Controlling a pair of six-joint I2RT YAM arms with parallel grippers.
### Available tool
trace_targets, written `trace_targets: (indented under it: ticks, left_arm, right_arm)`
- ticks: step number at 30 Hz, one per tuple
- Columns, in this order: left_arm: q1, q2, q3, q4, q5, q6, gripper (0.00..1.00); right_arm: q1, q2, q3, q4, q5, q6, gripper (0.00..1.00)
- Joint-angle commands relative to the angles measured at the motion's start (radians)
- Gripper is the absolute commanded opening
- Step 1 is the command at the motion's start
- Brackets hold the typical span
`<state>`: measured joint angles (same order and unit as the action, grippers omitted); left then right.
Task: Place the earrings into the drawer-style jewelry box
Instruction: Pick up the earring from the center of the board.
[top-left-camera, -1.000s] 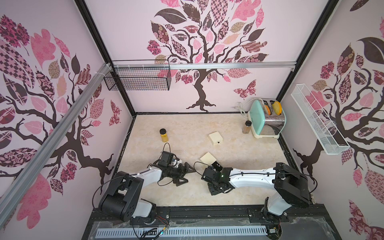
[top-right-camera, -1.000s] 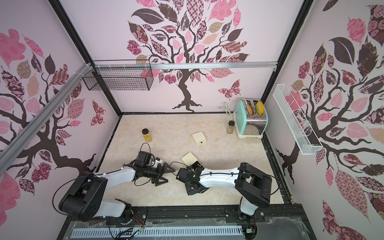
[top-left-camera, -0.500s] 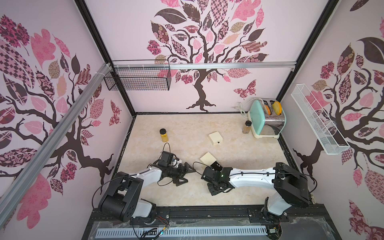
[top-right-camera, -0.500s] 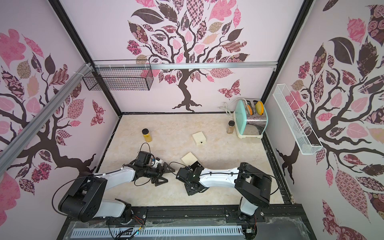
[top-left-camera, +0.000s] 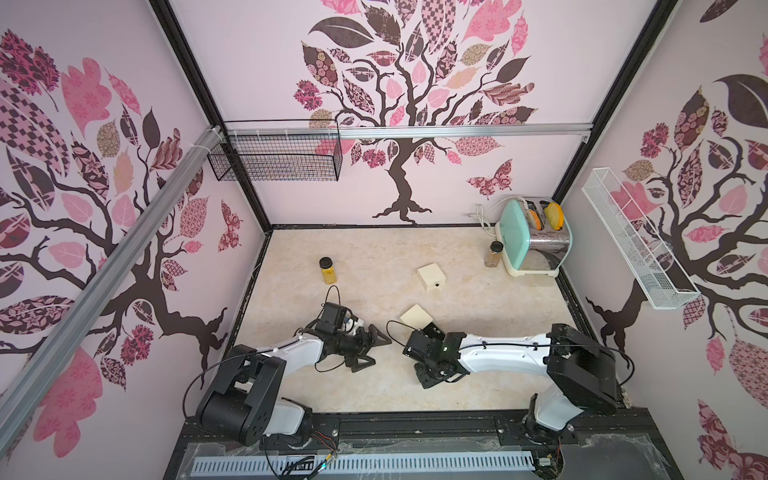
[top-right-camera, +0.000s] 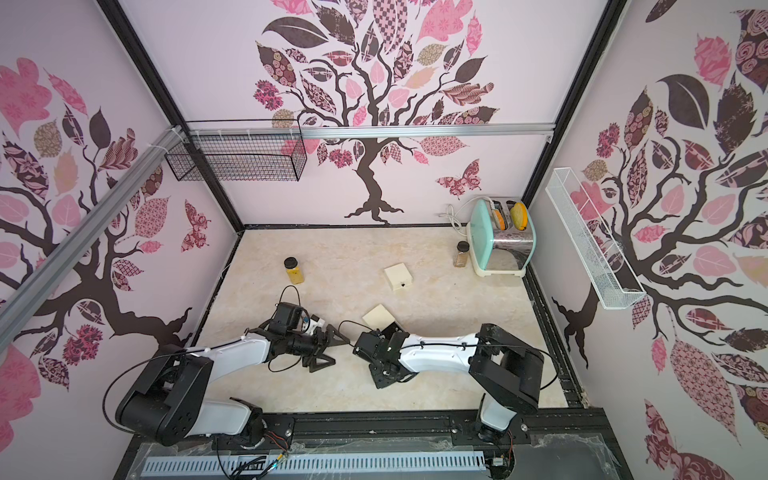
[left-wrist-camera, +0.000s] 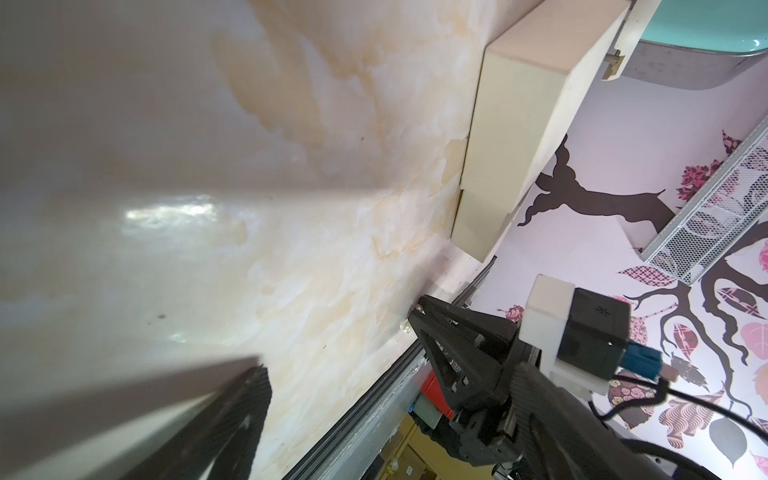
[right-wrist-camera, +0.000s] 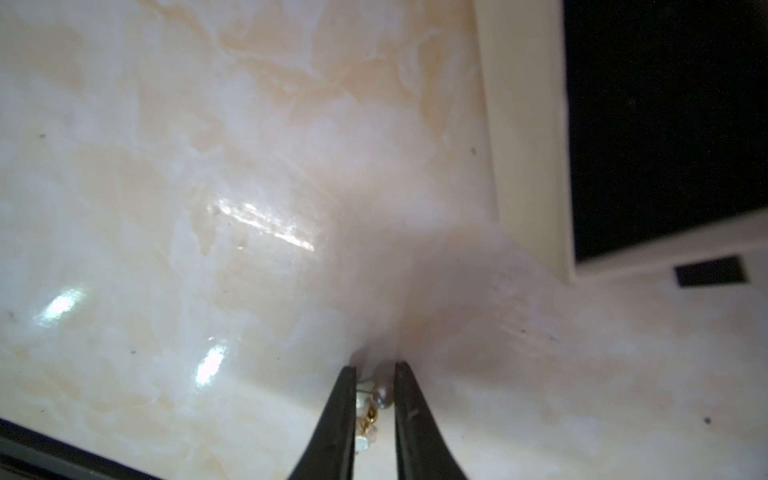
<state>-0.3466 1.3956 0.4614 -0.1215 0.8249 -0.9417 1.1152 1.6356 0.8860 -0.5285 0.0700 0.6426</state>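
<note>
The earrings (right-wrist-camera: 376, 405), a small cluster with a grey pearl, white beads and gold wire, lie on the marble tabletop. My right gripper (right-wrist-camera: 376, 370) stands over them with both fingers on either side of the cluster; it is part open. The top views show this gripper (top-left-camera: 430, 374) pointing down, just in front of the cream jewelry box (top-left-camera: 417, 316). The box's black-lined drawer (right-wrist-camera: 665, 124) stands pulled out. My left gripper (top-left-camera: 374, 350) rests open and empty to the left of the right one. One of its fingers (left-wrist-camera: 232, 415) shows in the left wrist view.
A second cream box (top-left-camera: 431, 277) sits farther back. A yellow-filled jar (top-left-camera: 327, 270) stands at back left, a spice jar (top-left-camera: 494, 253) beside the mint toaster (top-left-camera: 534, 237) at back right. A black wire basket (top-left-camera: 276, 160) and a white rack (top-left-camera: 636, 245) hang on the walls.
The right wrist has edged slightly to the back over the table. The left arm has stayed where it was.
</note>
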Motion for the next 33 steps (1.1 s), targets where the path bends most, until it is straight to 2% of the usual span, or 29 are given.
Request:
trace_targets:
  ticks: [1, 10, 18, 27, 33]
  left_arm:
    - [0.004, 0.008, -0.019, -0.030, -0.053, 0.011, 0.94]
    - [0.005, 0.015, -0.018, -0.029, -0.055, 0.008, 0.94]
    - [0.004, 0.017, -0.018, -0.027, -0.057, 0.008, 0.94]
    - [0.004, 0.028, -0.015, -0.026, -0.056, 0.012, 0.94]
    - [0.004, 0.040, -0.014, -0.017, -0.057, 0.009, 0.94]
  right_arm:
    - [-0.009, 0.023, -0.048, 0.005, -0.018, -0.001, 0.19]
    - [-0.009, -0.012, -0.060, -0.010, -0.028, -0.004, 0.21]
    - [-0.009, -0.020, -0.071, 0.001, -0.036, 0.018, 0.14]
    - [-0.014, -0.037, -0.083, 0.017, -0.037, 0.075, 0.12]
    - [-0.057, -0.077, -0.109, 0.082, -0.085, 0.113, 0.10]
